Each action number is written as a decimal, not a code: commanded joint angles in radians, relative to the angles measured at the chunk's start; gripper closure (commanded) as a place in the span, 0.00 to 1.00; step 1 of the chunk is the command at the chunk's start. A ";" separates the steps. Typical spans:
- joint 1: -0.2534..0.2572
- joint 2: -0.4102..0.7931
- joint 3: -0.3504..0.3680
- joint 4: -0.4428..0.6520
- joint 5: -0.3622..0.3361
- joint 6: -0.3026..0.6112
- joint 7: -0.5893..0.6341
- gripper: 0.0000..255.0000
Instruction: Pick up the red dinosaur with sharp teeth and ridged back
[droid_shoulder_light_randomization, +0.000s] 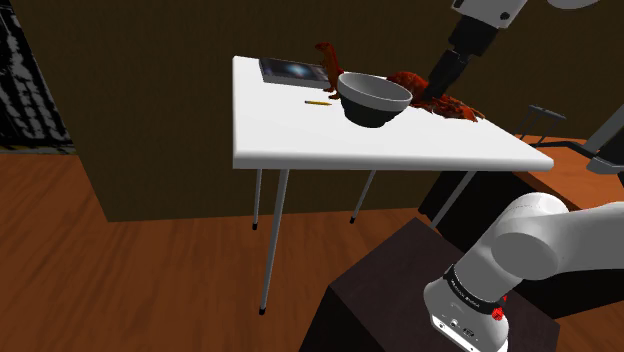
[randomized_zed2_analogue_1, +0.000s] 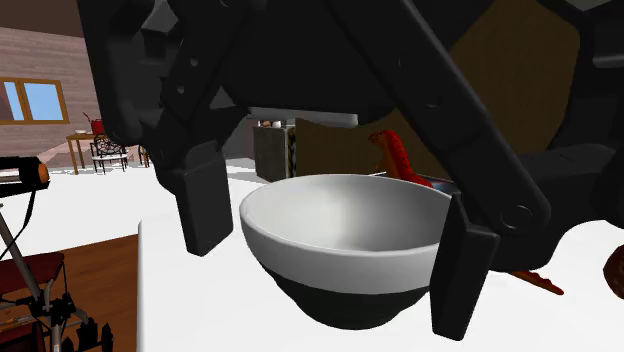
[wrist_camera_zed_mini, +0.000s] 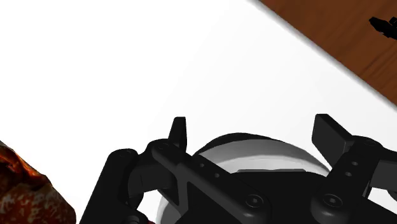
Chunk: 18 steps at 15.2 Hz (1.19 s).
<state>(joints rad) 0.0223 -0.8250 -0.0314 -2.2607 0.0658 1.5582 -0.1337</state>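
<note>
Gripper (wrist_camera_zed_mini: 254, 127): fingers wide apart, empty, astride bowl (droid_shoulder_light_randomization: 374, 97).
Dinosaur (droid_shoulder_light_randomization: 326, 58): red, upright near table's (droid_shoulder_light_randomization: 300, 140) far edge, beyond bowl.
Table: open white surface toward near edge.

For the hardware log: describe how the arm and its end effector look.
The arm has rounded white links with dark bands at the joints and a small red mark near one band. The end effector is all black, with angular linkages, round pivots and two flat, blocky fingers.
</note>
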 joint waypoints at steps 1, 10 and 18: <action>0.000 0.000 0.000 0.000 0.000 0.000 0.000 0.00; 0.039 0.302 -0.070 0.155 0.026 0.196 -0.133 0.00; 0.073 0.589 -0.122 0.389 0.097 0.283 -0.259 0.00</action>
<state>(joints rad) 0.0926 -0.2744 -0.1447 -1.9055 0.1516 1.8334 -0.3716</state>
